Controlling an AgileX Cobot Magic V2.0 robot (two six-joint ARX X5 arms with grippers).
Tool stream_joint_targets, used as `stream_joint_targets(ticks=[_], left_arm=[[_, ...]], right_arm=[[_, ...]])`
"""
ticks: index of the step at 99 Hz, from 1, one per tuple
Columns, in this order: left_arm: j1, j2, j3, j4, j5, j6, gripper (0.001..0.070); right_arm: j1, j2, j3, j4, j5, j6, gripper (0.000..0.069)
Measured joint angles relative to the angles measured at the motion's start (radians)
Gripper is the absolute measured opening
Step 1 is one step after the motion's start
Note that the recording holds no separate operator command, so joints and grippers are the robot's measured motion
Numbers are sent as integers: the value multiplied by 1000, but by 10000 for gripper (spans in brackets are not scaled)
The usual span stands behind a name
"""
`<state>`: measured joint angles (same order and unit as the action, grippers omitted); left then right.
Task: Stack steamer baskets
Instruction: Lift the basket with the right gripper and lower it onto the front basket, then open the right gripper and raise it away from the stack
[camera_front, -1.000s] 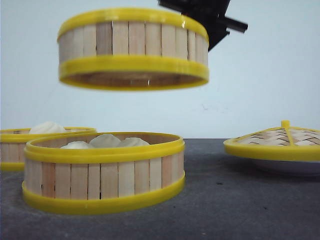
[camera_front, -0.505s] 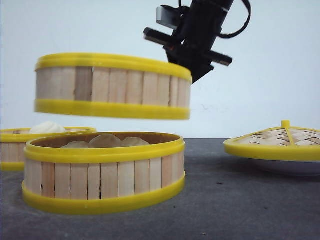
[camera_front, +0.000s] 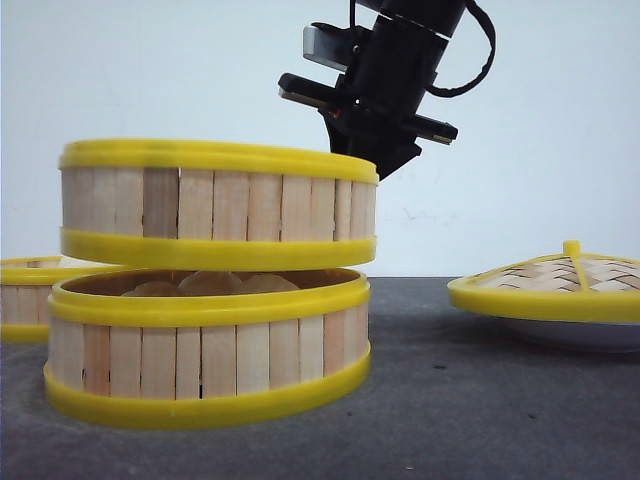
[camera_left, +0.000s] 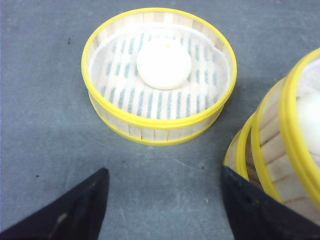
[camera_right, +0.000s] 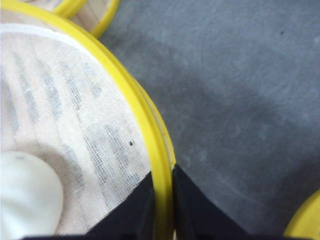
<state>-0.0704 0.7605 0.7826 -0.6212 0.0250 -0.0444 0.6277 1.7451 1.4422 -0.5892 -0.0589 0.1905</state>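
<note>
I have brought the carried basket (camera_front: 218, 206) down; it now hangs just above the lower basket (camera_front: 207, 345), slightly tilted, not seated. My right gripper (camera_right: 162, 200) pinches its rim. My left gripper (camera_left: 162, 205) waits spread near the third basket (camera_left: 159, 75).

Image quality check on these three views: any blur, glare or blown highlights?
Front view: sharp, flat light, pale backdrop, the held basket crisp, no motion blur. Left wrist view: the bun in the lone basket is nearly blown out; the left gripper soft. Right wrist view: close range, right gripper and yellow rim blurred.
</note>
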Motion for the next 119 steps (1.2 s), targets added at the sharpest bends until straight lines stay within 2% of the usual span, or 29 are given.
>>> stream_joint_targets(ticks=[39, 56, 73, 119], left_arm=[[0, 0, 0, 0, 0, 0, 428], [0, 0, 0, 0, 0, 0, 428], [0, 0, 0, 0, 0, 0, 428], [0, 0, 0, 0, 0, 0, 428]], right_arm=[[28, 38, -1, 4, 3, -3, 23], [34, 38, -1, 0, 64, 0, 23], [34, 38, -1, -14, 85, 0, 22], [41, 38, -1, -33, 87, 1, 21]])
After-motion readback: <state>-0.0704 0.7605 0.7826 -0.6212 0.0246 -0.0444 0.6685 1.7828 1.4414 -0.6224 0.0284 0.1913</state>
